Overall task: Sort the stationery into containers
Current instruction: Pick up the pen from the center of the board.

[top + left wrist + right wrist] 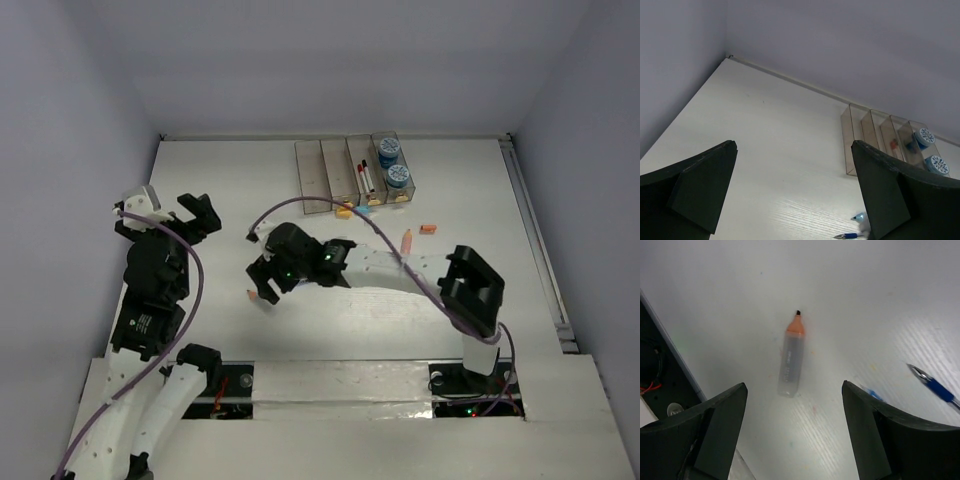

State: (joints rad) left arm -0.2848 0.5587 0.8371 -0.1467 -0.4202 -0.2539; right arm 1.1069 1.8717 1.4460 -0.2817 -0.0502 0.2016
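The right fingers [720, 430] are wide apart and hold nothing. They hang over a short marker with a clear grey body and an orange tip [791, 357]. It lies flat on the white surface [865, 300], between the two fingers but not touching them, a bit toward the near edge and left of the middle.

I think this could go wrong: the marker is round, so if one finger bumps it first, it may roll or turn away. A thin blue pen [935, 387] lies near one finger and could get knocked. The four see-through grey-brown bins in a row [308, 175] stand at the far edge, well apart from the marker, so a weak hold could drop it on the way.

The left fingers [695, 190] are wide apart too and hold nothing, near the left edge.
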